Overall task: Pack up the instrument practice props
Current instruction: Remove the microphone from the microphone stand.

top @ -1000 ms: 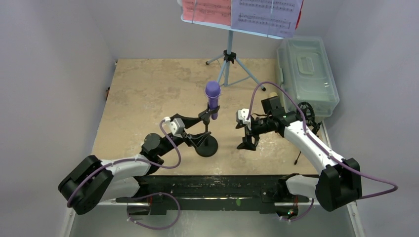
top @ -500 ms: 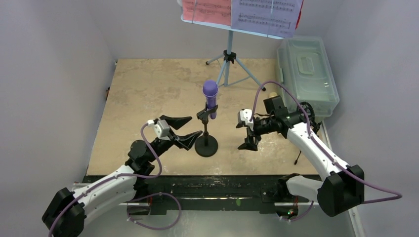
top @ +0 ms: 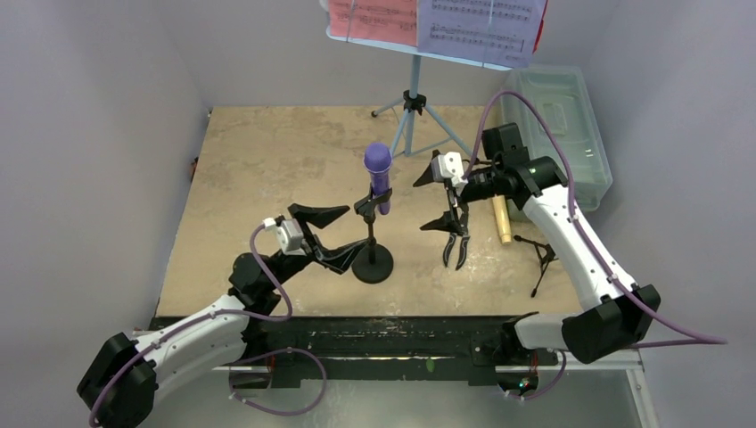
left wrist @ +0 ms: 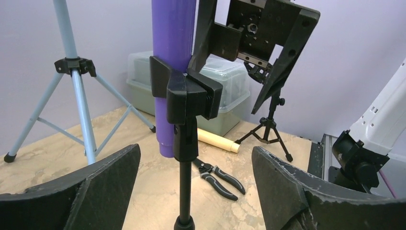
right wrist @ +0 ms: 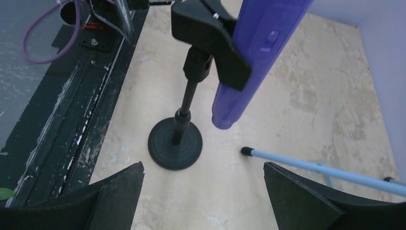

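The purple microphone (top: 378, 171) stands clipped upright on the black round-base pole (top: 373, 262) mid-table. My left gripper (top: 342, 235) is open just left of the pole, its fingers apart on either side and not touching; in the left wrist view the pole (left wrist: 185, 191) rises between the spread fingers. My right gripper (top: 431, 200) hangs open in the air to the right of the microphone (right wrist: 253, 62). The cream microphone (top: 502, 218) and the black mic tripod (top: 540, 259) lie at the right. The light-blue music desk (top: 412, 116) stands at the back with red and lavender pages (top: 437, 22).
Black-handled pliers (top: 456, 248) lie on the table right of the pole, below my right gripper. The translucent grey-green box (top: 557, 134) sits closed at the back right. Grey walls enclose the table on three sides.
My left gripper has drawn back left from the pole and opened wider. My right arm has lifted and moved back, uncovering the cream microphone and pliers.
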Tool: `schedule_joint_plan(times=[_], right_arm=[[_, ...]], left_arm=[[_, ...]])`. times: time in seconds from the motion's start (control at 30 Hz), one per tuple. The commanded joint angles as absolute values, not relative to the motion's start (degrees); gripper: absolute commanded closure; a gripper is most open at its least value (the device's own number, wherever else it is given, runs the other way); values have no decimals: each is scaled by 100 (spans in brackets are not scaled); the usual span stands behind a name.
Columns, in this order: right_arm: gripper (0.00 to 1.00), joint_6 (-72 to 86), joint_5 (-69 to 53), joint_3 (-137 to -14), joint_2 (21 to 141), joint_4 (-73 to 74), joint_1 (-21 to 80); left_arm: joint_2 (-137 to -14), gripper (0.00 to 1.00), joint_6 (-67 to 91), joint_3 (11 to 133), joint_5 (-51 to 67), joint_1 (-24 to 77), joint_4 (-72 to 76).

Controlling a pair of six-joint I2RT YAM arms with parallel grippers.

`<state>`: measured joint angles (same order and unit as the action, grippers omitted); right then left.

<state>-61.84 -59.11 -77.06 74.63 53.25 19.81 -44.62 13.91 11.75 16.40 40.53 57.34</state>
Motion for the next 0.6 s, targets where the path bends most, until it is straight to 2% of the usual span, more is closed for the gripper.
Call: schedule_joint_plan(times=[0.0,0.27,0.57], right_arm=[[1,-6063,-6512,-8330,7677,5575,1956],[1,-4970,-6891,-9004,8104,4905,2013],[1,-3836,-7008,-9615,8514,4263,2548]], left_arm=[[-4579,12,1166,1620,1635,4069,6128],[-4943,10,1053,1933,1552,4132,6284],[-5216,10,1119,2004,1583,4419,6468]])
